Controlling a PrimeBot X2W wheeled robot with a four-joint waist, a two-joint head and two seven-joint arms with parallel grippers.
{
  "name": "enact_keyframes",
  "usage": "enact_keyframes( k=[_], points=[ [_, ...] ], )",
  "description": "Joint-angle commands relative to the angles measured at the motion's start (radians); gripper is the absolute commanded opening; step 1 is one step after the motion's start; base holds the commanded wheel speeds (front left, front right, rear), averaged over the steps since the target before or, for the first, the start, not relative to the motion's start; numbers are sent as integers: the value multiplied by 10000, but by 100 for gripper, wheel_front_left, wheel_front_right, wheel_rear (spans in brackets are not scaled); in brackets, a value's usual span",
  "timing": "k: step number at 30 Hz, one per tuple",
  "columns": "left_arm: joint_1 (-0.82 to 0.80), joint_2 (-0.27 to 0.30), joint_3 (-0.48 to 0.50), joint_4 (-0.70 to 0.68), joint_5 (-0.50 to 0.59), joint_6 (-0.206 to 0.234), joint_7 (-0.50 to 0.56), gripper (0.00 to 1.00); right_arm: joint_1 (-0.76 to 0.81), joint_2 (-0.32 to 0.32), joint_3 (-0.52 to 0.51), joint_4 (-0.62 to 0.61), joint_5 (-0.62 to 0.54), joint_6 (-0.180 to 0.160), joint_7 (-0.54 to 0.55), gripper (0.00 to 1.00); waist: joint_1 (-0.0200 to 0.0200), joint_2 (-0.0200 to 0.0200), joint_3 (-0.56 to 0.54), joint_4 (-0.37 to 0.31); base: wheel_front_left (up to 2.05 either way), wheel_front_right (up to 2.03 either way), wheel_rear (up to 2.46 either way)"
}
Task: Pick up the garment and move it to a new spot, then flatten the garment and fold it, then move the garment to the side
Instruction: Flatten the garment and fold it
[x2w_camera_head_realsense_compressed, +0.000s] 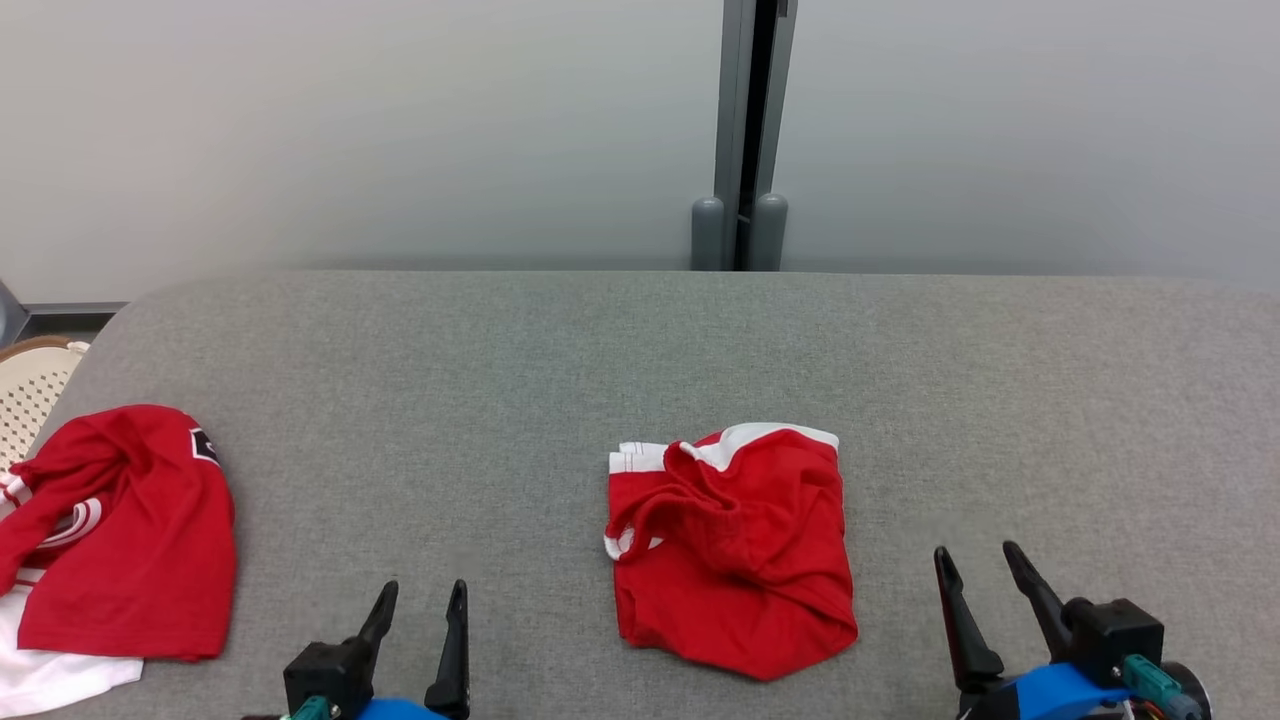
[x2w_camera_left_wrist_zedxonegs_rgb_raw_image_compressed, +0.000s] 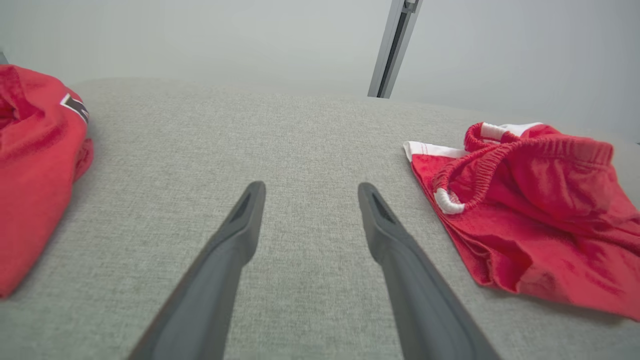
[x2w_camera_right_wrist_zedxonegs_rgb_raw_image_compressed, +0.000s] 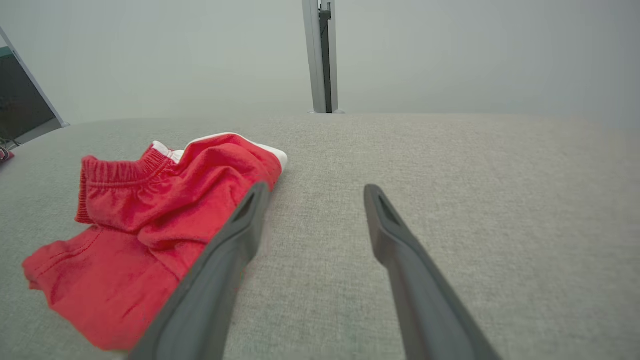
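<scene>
Garment (x2w_camera_head_realsense_compressed: 735, 560) crumpled on table (x2w_camera_head_realsense_compressed: 560, 350) | left gripper (x2w_camera_head_realsense_compressed: 425, 585) spread | right gripper (x2w_camera_head_realsense_compressed: 974, 548) spread

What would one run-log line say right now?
garment: red shorts, crumpled, mid grey table | left jaws: open, empty | right jaws: open, empty | left edge: red-and-white clothes pile

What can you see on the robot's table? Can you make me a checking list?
Surface: grey fabric table, flat.
Job's things: red shorts with white trim, crumpled, mid-table, ungripped.
Clutter: pile of red and white clothes at the left edge; pale basket beyond it.
Grippers: left gripper open; right gripper open; both hold nothing.
Cables: teal connector at the right wrist.
Surroundings: pale wall, grey post.
</scene>
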Motion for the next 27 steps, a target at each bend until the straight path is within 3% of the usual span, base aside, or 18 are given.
enact_keyframes(
  k=[1,16,21,27],
  points=[
    [170,-4,60,-114,89,17,-27,100,167,-23,-27,53,1,1,-30,100,1,0,-46,-24,0,0,0],
    [387,-63,-82,-120,52,-87,-27,100,186,-23,165,147,-56,1,-31,100,1,0,-145,109,0,0,0],
    [334,-61,-205,-65,-31,-90,-27,100,-306,-20,1297,169,-429,1,-31,100,1,0,-1,227,0,0,0],
    [202,-61,-471,88,-157,-99,-27,100,-1377,-30,2962,1118,208,1,22,100,1,0,166,584,0,0,0]
  ],
)
